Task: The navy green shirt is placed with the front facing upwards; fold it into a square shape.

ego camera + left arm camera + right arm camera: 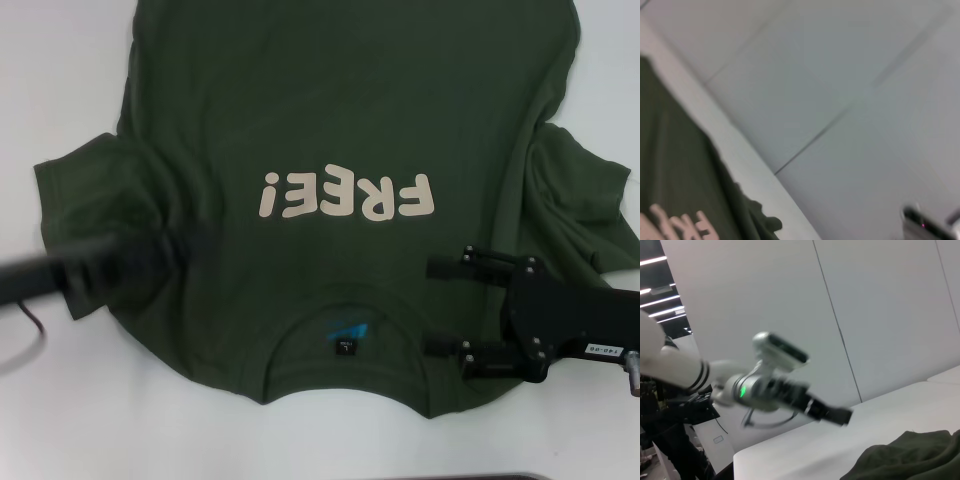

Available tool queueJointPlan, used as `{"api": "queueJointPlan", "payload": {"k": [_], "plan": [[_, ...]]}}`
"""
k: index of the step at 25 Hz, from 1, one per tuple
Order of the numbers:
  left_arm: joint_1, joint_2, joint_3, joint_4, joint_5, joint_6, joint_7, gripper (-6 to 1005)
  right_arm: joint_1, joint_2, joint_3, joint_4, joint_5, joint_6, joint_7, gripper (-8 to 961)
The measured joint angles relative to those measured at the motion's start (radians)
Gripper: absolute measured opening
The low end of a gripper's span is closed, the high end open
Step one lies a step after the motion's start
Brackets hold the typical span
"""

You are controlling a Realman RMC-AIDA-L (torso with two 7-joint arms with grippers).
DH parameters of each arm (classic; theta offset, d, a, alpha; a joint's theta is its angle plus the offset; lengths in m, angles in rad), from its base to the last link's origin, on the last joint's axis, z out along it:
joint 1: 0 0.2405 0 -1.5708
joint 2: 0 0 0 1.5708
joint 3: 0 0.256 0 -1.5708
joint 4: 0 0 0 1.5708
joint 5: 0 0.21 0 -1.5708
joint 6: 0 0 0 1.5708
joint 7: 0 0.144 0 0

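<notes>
The navy green shirt lies spread on the white table, front up, with its cream "FREE!" lettering and its collar with the blue neck label toward me. It also shows in the left wrist view and the right wrist view. My left gripper is a dark blur above the shirt's left shoulder, beside the sleeve. My right gripper hovers open over the right shoulder near the collar, with nothing between its fingers.
The right sleeve is bunched and wrinkled. Bare white table surrounds the shirt at left and front. The right wrist view shows my left arm over the table, with wall panels behind it.
</notes>
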Motion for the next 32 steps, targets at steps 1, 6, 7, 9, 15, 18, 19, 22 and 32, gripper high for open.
{"api": "queueJointPlan", "payload": {"k": [1,6,7,9,15,18,19,22,32], "plan": [[-0.026,0.021,-0.013,0.001,0.000,-0.008,-0.122,792,0.000,0.000,0.000,0.000,0.000,0.000,0.000,885],[-0.105,0.100,-0.062,0.007,-0.002,-0.075,-0.600,789,-0.001,0.000,0.000,0.000,0.000,0.000,0.001,885],[-0.111,0.110,-0.079,0.005,-0.005,-0.081,-0.654,789,-0.001,0.000,0.000,0.000,0.000,0.000,0.001,885],[-0.115,0.127,-0.114,0.003,-0.004,-0.099,-0.709,787,-0.001,0.000,-0.001,0.000,0.000,0.000,0.001,885],[-0.107,0.185,-0.117,0.001,0.104,-0.215,-0.783,784,-0.002,0.000,-0.002,-0.004,0.000,0.000,0.003,884],[-0.114,0.202,-0.117,-0.003,0.191,-0.234,-0.792,782,-0.002,-0.001,-0.004,-0.004,0.000,0.000,0.003,884],[-0.118,0.207,-0.117,-0.005,0.215,-0.236,-0.793,779,-0.002,-0.001,-0.006,-0.004,0.000,0.000,0.004,884],[-0.130,0.217,-0.117,-0.033,0.276,-0.234,-0.799,771,-0.002,-0.002,-0.010,-0.008,0.000,0.001,0.020,884],[-0.166,0.231,-0.117,-0.091,0.448,-0.223,-0.851,765,-0.002,-0.003,-0.011,-0.011,0.000,0.007,0.032,884]]}}
